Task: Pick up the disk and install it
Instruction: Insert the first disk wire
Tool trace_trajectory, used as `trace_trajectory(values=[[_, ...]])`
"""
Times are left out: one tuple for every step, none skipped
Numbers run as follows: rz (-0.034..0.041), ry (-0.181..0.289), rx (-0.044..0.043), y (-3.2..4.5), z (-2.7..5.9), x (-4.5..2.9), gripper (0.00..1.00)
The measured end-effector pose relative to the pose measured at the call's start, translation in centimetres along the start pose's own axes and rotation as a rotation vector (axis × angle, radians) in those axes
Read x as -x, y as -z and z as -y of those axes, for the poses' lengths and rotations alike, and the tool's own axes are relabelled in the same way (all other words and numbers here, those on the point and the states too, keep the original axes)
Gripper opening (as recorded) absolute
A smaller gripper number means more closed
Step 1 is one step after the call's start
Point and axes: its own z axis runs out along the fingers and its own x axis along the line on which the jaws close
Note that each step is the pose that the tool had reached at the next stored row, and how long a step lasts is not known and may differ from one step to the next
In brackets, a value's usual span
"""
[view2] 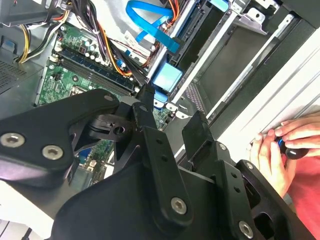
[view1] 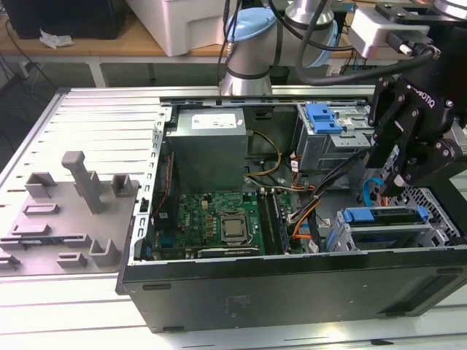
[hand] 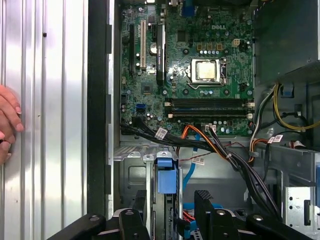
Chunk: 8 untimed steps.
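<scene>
The disk sits in the silver drive cage (view1: 379,237) at the case's front corner, on the exterior view's right. Its blue carrier bracket (view1: 358,215) shows at the cage mouth, and its body is mostly hidden. The bracket's blue tab (hand: 166,176) (view2: 166,77) appears in both wrist views. My black gripper (view1: 381,184) hovers just above the cage, open. Its two fingers (hand: 204,202) (view2: 196,129) stand apart on either side of the tab's line, holding nothing.
The open case holds a green motherboard (view1: 219,219), a grey power supply (view1: 208,138), an upper cage with a blue clip (view1: 323,117), and orange, black and blue cables (hand: 210,145). A person's hand (view2: 280,145) rests beside the case. Grey fixtures (view1: 80,189) stand on the table.
</scene>
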Motion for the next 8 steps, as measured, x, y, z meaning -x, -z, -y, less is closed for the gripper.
trace_trajectory(values=[[-0.0014, 0.000, 0.0000, 0.00, 0.01, 0.10, 0.51], [-0.0028, 0.000, 0.0000, 0.00, 0.02, 0.21, 0.51], [-0.0038, 0.000, 0.0000, 0.00, 0.06, 0.30, 0.51], [-0.0060, 0.000, -0.0001, 0.02, 0.22, 0.50, 0.51], [-0.0070, -0.001, 0.0000, 0.02, 0.37, 0.57, 0.51], [-0.0081, -0.001, -0.0001, 0.02, 0.55, 0.63, 0.51], [-0.0123, -0.004, 0.0001, 0.05, 1.33, 0.78, 0.51], [-0.0135, -0.007, 0.0002, 0.05, 1.69, 0.86, 0.51]])
